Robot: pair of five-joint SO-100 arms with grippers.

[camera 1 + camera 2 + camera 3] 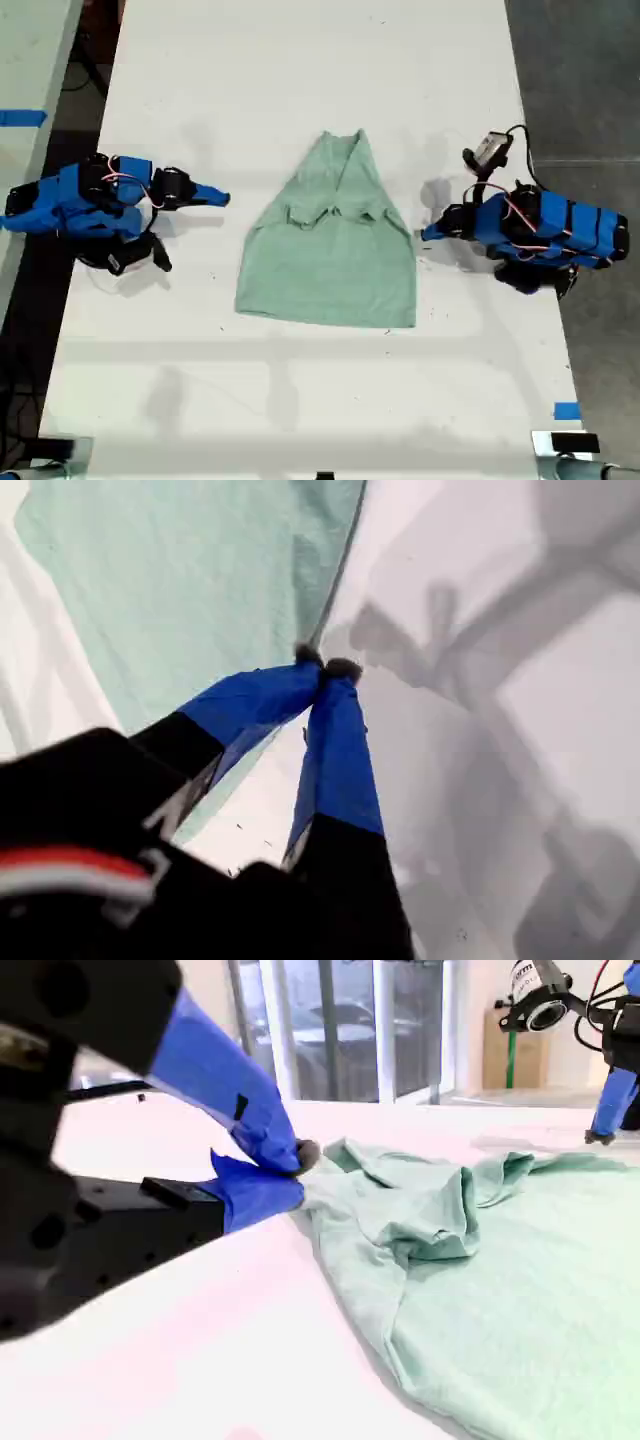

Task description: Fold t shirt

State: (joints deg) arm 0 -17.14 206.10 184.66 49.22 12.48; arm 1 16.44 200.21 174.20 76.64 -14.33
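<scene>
A: Status, my first gripper (325,668)?

B: Jaws closed, tips meeting, no gap seen. In first wrist view the tips sit right at the edge of the t shirt (330,260). Can't tell if any hem is pinched between them. In ext. view the tips are just beside the cloth edge and the rest of the arm is off the cloth.

A: My second gripper (292,1165)?

B: Also closed, tips together, nothing in them. In ext. view it is near the shirt's other side but clearly apart from it, w/ bare table (300,60) between tip and cloth. In second wrist view the cloth starts just past the tips.

A: Shirt position?

B: Flat on the white table, between the two grippers. Closer to first gripper than to second. Pale mint green, plain, wrinkled. Straight wide edge on the side toward ext. view's bottom. The far end narrows to a point. A bunched fold runs across the middle, roughly level w/ both gripper tips.

A: Seen from second gripper?

B: That fold shows as a raised crumple ahead of the tips. First arm is visible beyond the shirt, w/ a small camera (540,1005) on it.

A: Arms?

B: Both blue, low over the table, pointing in at the shirt from opposite sides.
</scene>
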